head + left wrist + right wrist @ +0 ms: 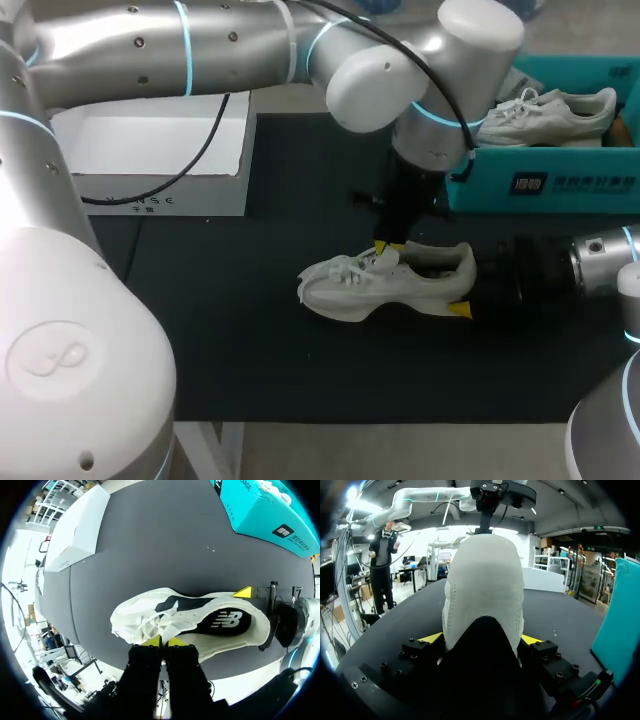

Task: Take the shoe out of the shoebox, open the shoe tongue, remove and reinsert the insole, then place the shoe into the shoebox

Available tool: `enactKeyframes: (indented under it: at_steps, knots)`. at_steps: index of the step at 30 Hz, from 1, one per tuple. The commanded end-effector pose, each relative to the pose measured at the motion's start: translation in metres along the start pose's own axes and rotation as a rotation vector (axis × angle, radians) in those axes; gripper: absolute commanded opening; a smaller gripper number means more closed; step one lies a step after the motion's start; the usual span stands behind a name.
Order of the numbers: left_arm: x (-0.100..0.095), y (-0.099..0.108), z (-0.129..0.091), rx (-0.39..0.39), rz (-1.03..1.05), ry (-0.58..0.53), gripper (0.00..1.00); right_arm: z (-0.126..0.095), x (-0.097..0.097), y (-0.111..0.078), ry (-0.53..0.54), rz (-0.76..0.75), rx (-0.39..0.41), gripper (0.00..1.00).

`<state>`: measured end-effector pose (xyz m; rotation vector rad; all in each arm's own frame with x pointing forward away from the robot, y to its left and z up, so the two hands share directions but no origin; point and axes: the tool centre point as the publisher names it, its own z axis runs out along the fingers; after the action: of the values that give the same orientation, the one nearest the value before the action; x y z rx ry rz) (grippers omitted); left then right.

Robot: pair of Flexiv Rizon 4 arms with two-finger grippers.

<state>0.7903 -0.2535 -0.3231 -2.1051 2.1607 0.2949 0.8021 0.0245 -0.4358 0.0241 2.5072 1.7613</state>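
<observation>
White shoe (385, 285) stands on its sole on the dark tabletop (250, 360), near the teal shoebox (545, 185) but outside it. Right jaws clamped on the heel (485, 580), one yellow tip each side. Left jaws together at the tongue (152, 625); cannot tell if fabric is pinched. A second shoe (550, 110) lies in the shoebox

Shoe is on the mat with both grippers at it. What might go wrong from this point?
The left gripper sits amid the bunched laces, so a pull may catch a lace and drag the shoe. The right gripper clamps only the heel; an upward pull at the front could twist the shoe loose. The left arm also hangs close to the teal shoebox and might nudge it.
</observation>
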Motion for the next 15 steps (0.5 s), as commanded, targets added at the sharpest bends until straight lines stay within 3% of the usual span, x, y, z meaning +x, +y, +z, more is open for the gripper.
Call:
enactKeyframes:
  at_steps: [1,8,9,10,12,13,14,15]
  knots:
    - [-0.025,-0.001,-0.003,0.001,-0.013,0.039,0.00,0.004,-0.001,-0.003,-0.003,-0.001,0.002,0.00]
    - [-0.032,0.002,0.000,-0.032,-0.012,0.053,0.00,0.004,-0.001,-0.003,-0.003,-0.001,0.002,0.00]
    - [-0.030,0.003,0.000,-0.052,-0.002,0.062,0.24,0.004,-0.001,-0.003,-0.003,-0.001,0.002,0.00]
    - [-0.028,0.004,0.000,-0.048,0.000,0.062,0.42,0.004,-0.001,-0.003,-0.003,-0.001,0.002,0.00]
    - [-0.025,0.007,-0.001,-0.049,0.005,0.063,0.54,0.004,-0.001,-0.003,-0.003,-0.001,0.002,0.00]
    - [-0.024,0.008,-0.002,-0.052,0.008,0.062,0.74,0.004,-0.001,-0.003,-0.003,-0.001,0.002,0.00]
    - [-0.022,0.010,-0.002,-0.053,0.009,0.064,1.00,0.004,-0.001,-0.003,-0.003,-0.001,0.002,0.00]
    - [-0.021,0.011,-0.001,-0.061,0.011,0.068,1.00,0.004,-0.001,-0.003,-0.003,-0.001,0.002,0.00]
